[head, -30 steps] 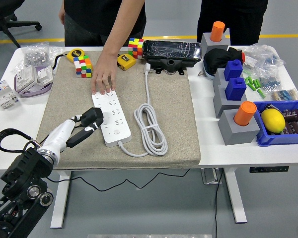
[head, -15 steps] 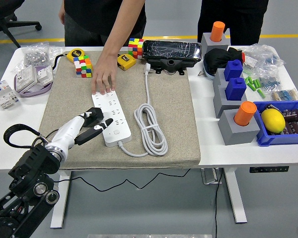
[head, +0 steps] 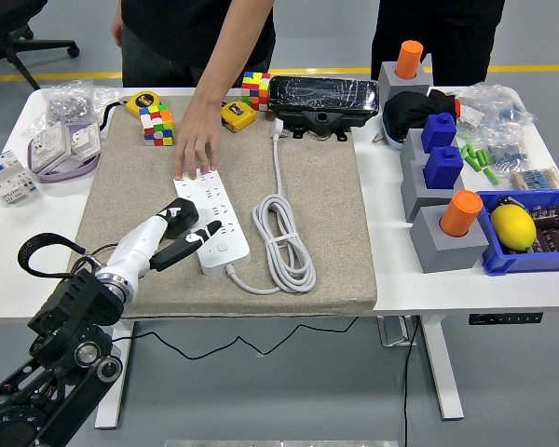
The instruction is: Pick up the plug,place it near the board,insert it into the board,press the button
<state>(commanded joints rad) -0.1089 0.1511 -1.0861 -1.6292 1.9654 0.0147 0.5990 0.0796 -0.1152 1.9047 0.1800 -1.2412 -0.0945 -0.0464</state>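
Plug [head: 179, 220], black and blocky, sits at the left edge of the white power strip [head: 211, 225], about midway along its length, with the robot's left hand [head: 172, 240] closed around it; the dark fingers [head: 188, 246] reach over onto the strip's top face. Whether the prongs are seated in a socket cannot be told from this view. The strip is a long white board with rows of sockets, lying on the grey cloth mat [head: 317, 261] and angled slightly. Its white cord [head: 281, 237] leaves the near end and lies in a coiled loop just to the right, then runs up toward the black case [head: 322, 98] at the far edge of the mat.

A person's hand [head: 196, 140] presses down on the far end of the strip with fingers spread. Behind it stand two colour cubes [head: 156, 123] and a yellow tape measure [head: 235, 115]. Grey blocks with orange and blue pegs [head: 440, 177] and a blue bin holding a lemon [head: 512, 226] sit on the white table [head: 447, 284] to the right.

Compared with a second ago, the left arm has swung in toward the strip: the plug was then held just off its left side, and now it lies over the strip's edge. The strip itself has shifted slightly nearer and to the right.
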